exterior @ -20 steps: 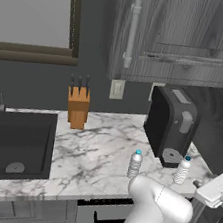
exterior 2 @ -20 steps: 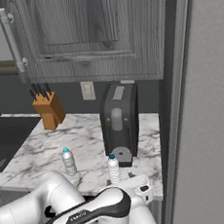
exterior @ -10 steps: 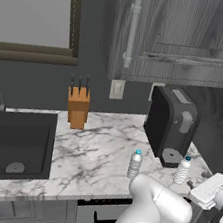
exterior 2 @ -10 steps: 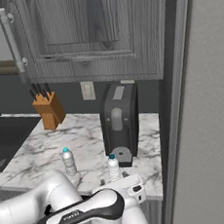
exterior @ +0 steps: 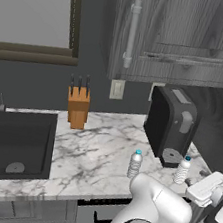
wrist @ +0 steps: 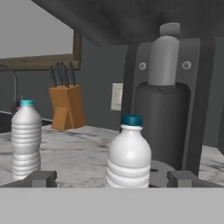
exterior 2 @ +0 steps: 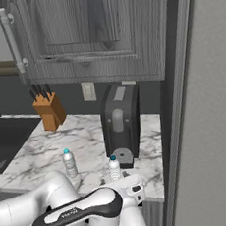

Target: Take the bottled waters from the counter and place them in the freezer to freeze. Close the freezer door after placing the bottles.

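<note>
Moved closer since the earlier frame: gripper [wrist: 112,178], fingers apart, lined up on nearer bottle [wrist: 128,153]. Light, ribbed, probably slippery; best gripped mid-body. 1 more bottle [wrist: 26,144] waiting left.

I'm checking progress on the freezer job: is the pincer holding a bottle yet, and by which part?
Nothing is held. The open pincer frames the nearer bottle, its tips apart from it.
</note>
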